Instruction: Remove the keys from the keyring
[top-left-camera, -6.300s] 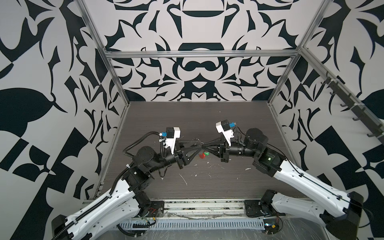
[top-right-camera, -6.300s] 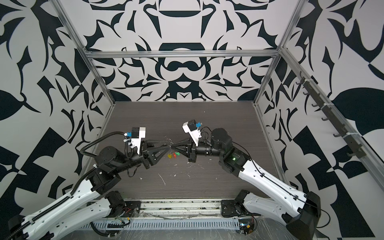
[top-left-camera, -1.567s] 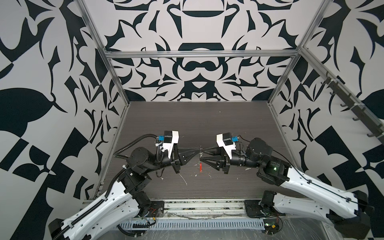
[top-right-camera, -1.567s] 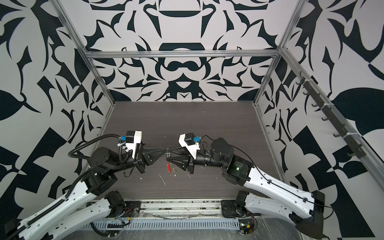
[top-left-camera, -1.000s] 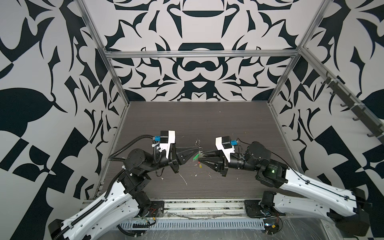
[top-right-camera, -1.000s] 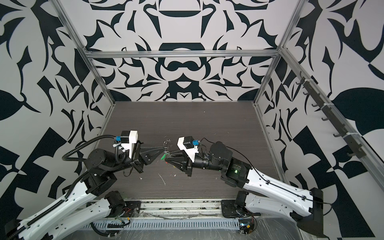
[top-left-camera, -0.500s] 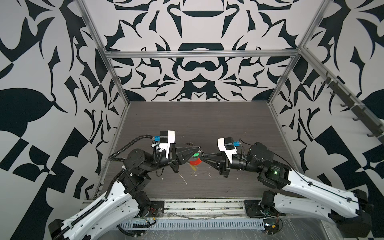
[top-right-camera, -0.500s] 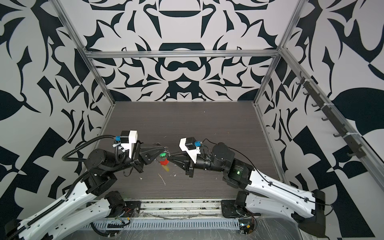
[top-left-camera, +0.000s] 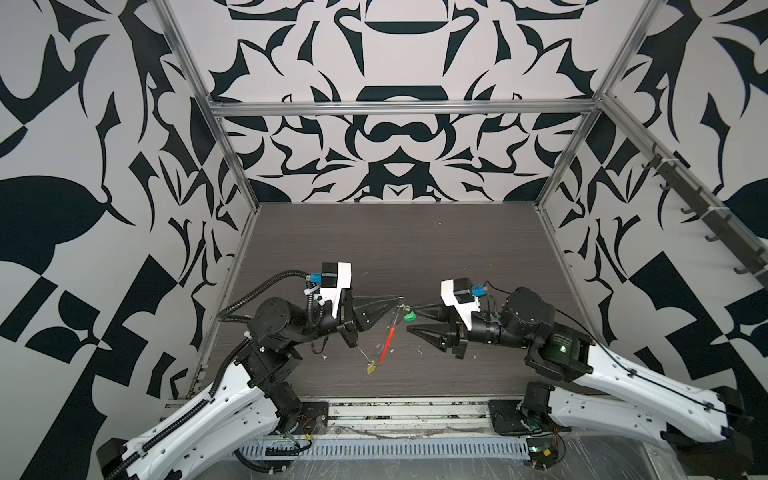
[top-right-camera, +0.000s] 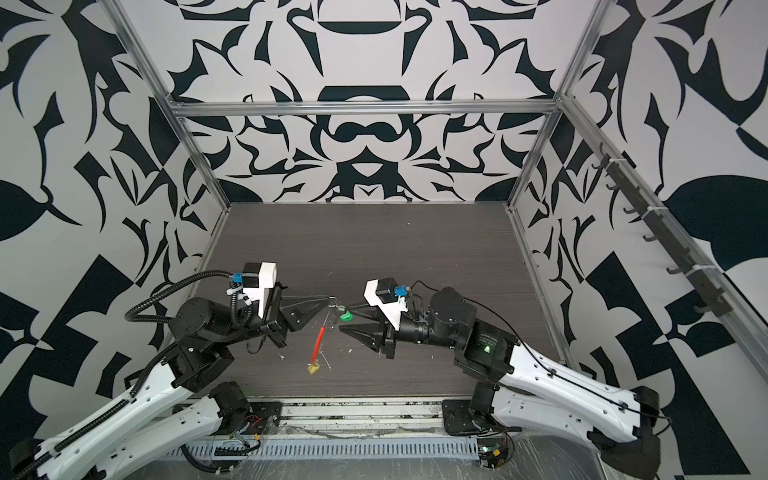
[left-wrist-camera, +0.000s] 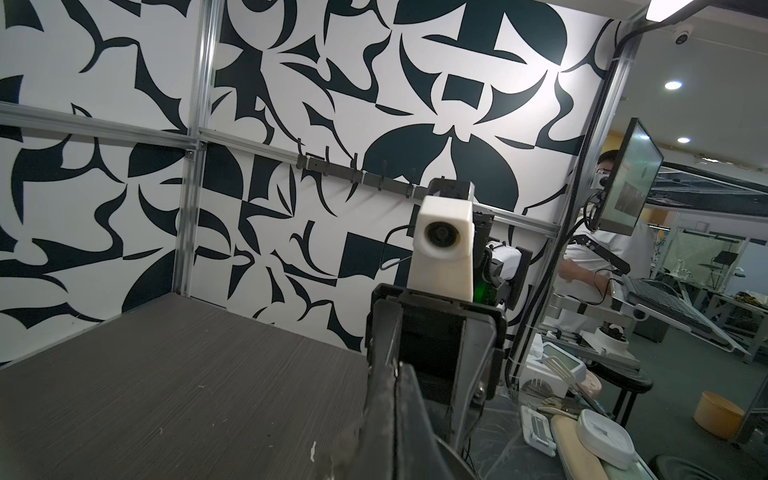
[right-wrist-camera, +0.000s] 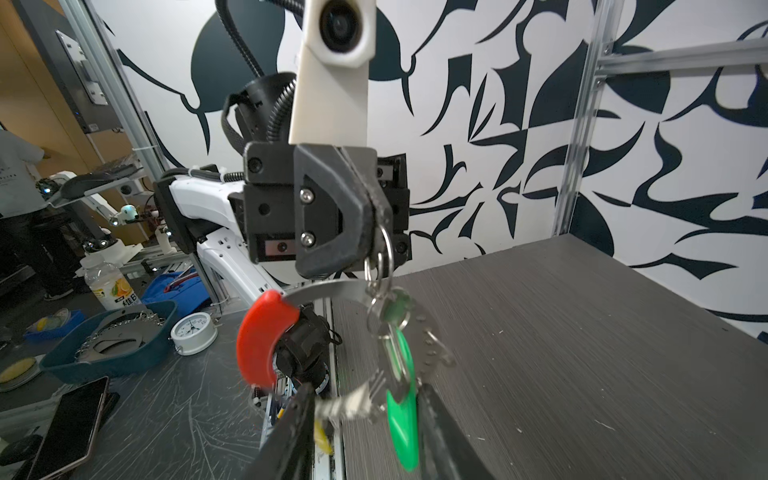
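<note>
The fingers of the left gripper (top-left-camera: 397, 298) are pinched together on a small silver ring (right-wrist-camera: 384, 249), and the keyring (top-left-camera: 388, 338) hangs from it over the table (top-left-camera: 457, 249), yellow-tagged key (top-left-camera: 371, 368) lowest. The green-tagged key (right-wrist-camera: 401, 407) dangles between the parted fingers of the right gripper (top-left-camera: 411, 319).

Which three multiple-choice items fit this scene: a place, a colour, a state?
1. Where is the keyring? A flat on the table; B hanging from the left pincer's tip; C on a wall hook.
2. What colour is its sleeve? A red; B blue; C white.
3. How is the right pincer? A shut on the yellow tag; B out of view; C open.
Key: 1 B: it dangles under the shut tip. 2 A: red in the right wrist view. 3 C: jaws apart around the green tag.
</note>
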